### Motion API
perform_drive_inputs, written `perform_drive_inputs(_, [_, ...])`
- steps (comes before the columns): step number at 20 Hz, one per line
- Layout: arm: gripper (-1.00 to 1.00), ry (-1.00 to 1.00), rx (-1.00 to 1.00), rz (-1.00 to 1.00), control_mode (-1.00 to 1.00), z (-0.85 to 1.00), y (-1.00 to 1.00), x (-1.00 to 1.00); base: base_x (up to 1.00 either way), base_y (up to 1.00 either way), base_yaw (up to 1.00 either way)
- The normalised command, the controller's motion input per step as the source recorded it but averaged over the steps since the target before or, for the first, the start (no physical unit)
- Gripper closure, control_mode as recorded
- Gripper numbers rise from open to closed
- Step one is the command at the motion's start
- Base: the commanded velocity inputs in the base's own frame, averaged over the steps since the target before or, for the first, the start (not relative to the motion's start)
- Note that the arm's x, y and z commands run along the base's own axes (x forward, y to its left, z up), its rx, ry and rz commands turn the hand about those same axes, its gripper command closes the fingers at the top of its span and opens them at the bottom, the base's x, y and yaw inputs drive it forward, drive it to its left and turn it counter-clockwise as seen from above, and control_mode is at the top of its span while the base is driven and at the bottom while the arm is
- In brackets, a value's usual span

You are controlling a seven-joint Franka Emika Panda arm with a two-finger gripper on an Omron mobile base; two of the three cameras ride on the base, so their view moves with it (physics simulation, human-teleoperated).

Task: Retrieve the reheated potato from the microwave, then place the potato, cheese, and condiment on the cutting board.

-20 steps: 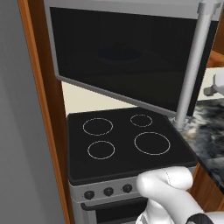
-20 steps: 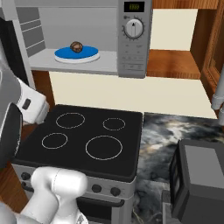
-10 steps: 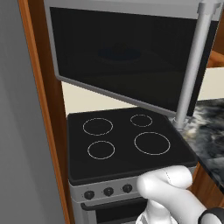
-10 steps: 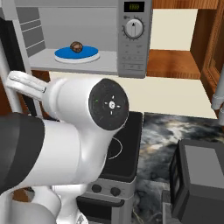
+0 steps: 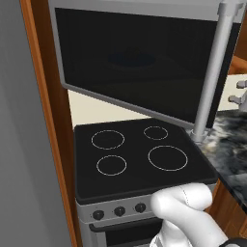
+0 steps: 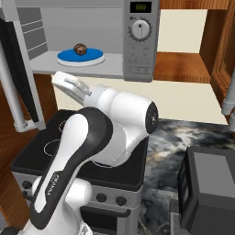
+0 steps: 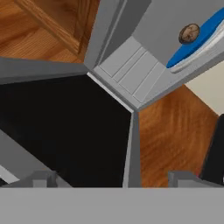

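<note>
The microwave stands open, its dark glass door swung out to the left with the thick handle hanging over the stove. Inside, the small brown potato sits on a blue plate. My gripper is raised just below the microwave's open front, under the plate's left side and apart from it. In the hand view the gripper is open with nothing between its fingertips, and the potato lies far off at the upper right. The cheese, condiment and cutting board are out of view.
A black four-burner stove lies under the microwave. Dark marbled countertop runs to its right, with a dark boxy appliance at the near right. Wooden cabinetry flanks the microwave, and a tall wooden panel stands at the left.
The arm has swung up and across in front of the stove, bringing the hand to just below the open microwave. The jaws stayed open.
</note>
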Motion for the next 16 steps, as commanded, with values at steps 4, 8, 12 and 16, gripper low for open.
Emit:
perform_drive_inputs(4, [-1.0,0.0,0.19,0.09,-1.0,0.0,0.36,0.64,0.0,0.0,0.0])
perform_drive_inputs(8, [-1.0,0.0,0.15,0.1,-1.0,0.0,0.43,0.63,0.0,0.0,0.0])
perform_drive_inputs(12, [-1.0,0.0,0.13,0.14,-1.0,0.0,0.45,0.42,0.0,0.0,0.0])
perform_drive_inputs(16, [-1.0,0.0,0.1,0.14,-1.0,0.0,0.44,0.28,0.0,0.0,0.0])
